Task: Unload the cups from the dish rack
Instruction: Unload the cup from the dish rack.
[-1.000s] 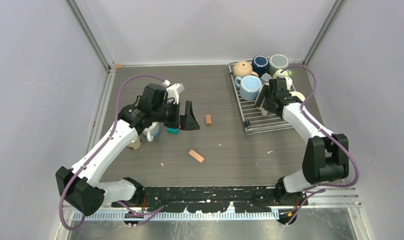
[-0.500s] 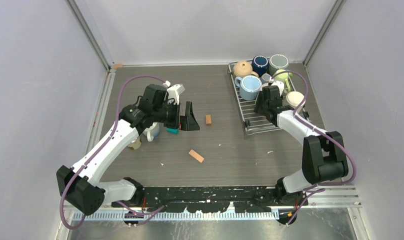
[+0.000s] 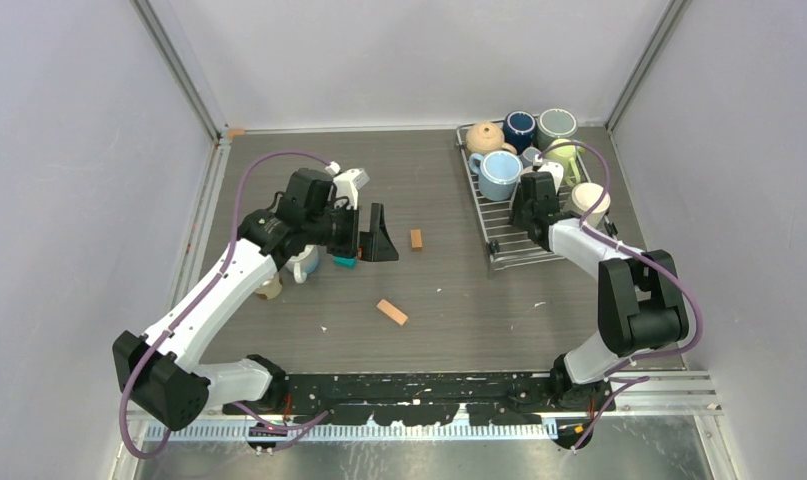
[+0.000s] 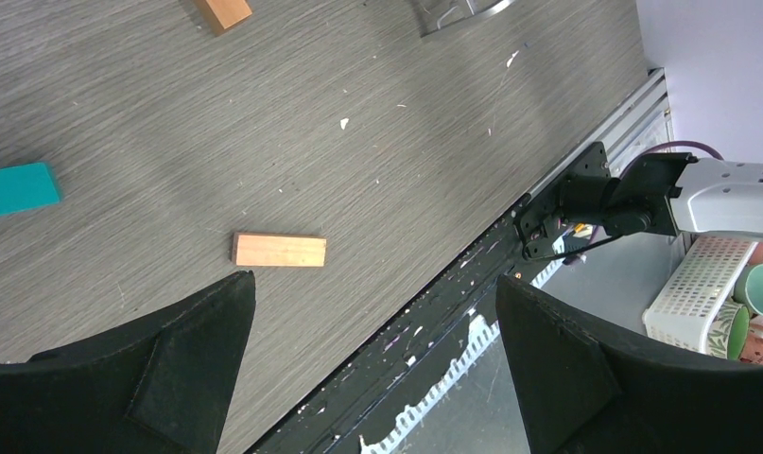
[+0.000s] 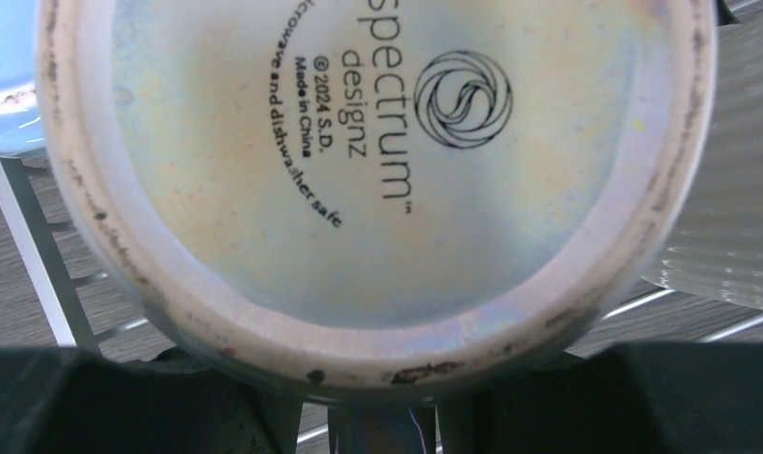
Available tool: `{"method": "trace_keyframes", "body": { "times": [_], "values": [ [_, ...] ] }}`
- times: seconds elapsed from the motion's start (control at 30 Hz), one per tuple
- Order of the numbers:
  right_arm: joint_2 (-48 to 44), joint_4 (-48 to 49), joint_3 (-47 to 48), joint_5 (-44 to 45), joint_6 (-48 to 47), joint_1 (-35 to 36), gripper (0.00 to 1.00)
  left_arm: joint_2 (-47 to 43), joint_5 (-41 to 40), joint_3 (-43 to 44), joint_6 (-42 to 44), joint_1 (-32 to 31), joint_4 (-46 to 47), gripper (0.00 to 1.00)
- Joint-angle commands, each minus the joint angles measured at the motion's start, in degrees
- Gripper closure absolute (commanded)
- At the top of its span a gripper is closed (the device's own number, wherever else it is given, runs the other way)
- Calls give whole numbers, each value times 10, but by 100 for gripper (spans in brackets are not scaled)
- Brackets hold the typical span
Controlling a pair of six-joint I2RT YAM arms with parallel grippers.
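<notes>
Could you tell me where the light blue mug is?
Top view: the light blue mug sits in the dish rack at far right, next to the tan mug, left of the right claw.

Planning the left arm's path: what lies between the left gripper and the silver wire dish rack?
The top view shows one small orange-brown rectangular block between the left gripper and the silver wire dish rack; otherwise bare grey table.
</notes>
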Motion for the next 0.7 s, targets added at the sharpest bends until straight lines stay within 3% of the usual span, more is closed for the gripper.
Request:
{"method": "trace_keyframes", "body": {
  "times": [0.0, 0.13, 0.2, 0.27, 0.4, 0.67],
  "values": [
    [1, 33, 5, 20, -4, 5, 50, 1, -2, 0, 4, -4, 5, 0],
    [2, 30, 8, 23, -4, 7, 58, 0, -4, 1, 4, -4, 5, 0],
    [-2, 27, 9, 27, -4, 10, 67, -1, -4, 1, 4, -4, 4, 0],
    [-11, 22, 9, 35, -4, 14, 83, 0, -5, 1, 3, -4, 4, 0],
    [-30, 5, 16, 52, -6, 23, 99, -2, -8, 0, 1, -3, 5, 0],
    [-88, -22, 27, 83, -5, 42, 99, -4, -16, 1, -8, -4, 9, 0]
  ]
}}
